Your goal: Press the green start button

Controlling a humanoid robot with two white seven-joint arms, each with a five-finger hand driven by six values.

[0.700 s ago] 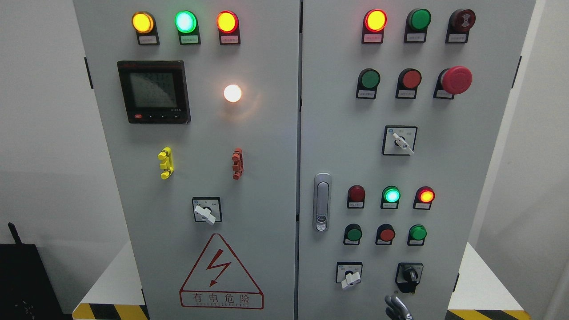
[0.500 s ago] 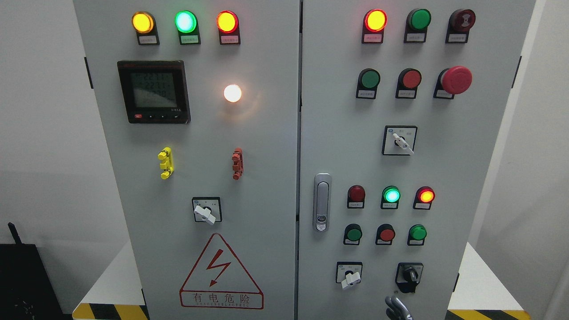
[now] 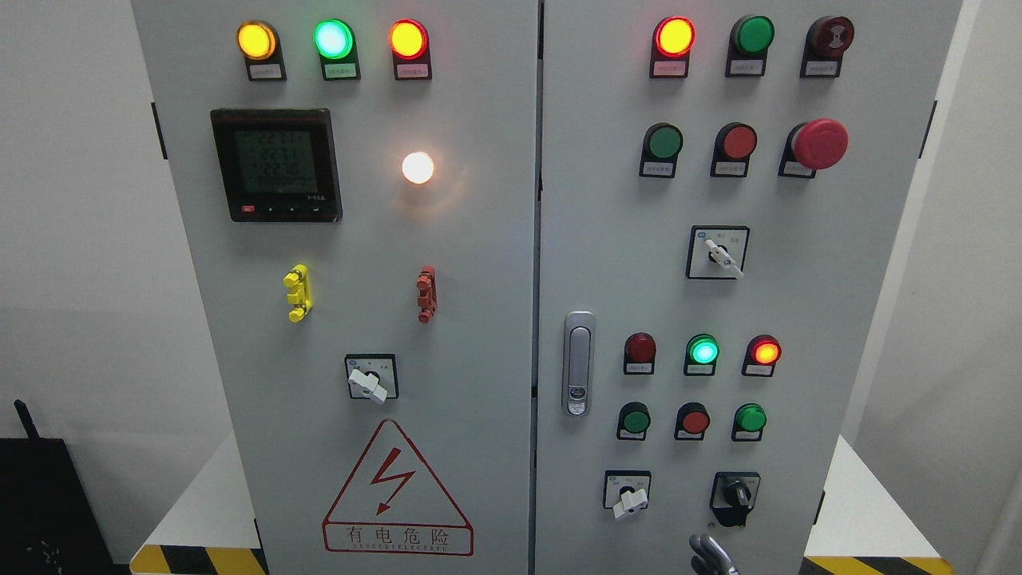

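Our right hand (image 3: pixel 709 555): we see only fingertips; we cannot tell their state.
Green buttons (image 3: pixel 636 420): above our hand, apart.

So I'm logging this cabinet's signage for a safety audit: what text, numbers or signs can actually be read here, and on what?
"有电危险": on the red warning triangle with a lightning bolt, low on the left door.
Smaller line under it: too small to read.
Digital meter: rows of digits, too blurred to read.
Tags under the lamps and buttons, such as the green button: too small.
Selector switch plate: print unreadable.
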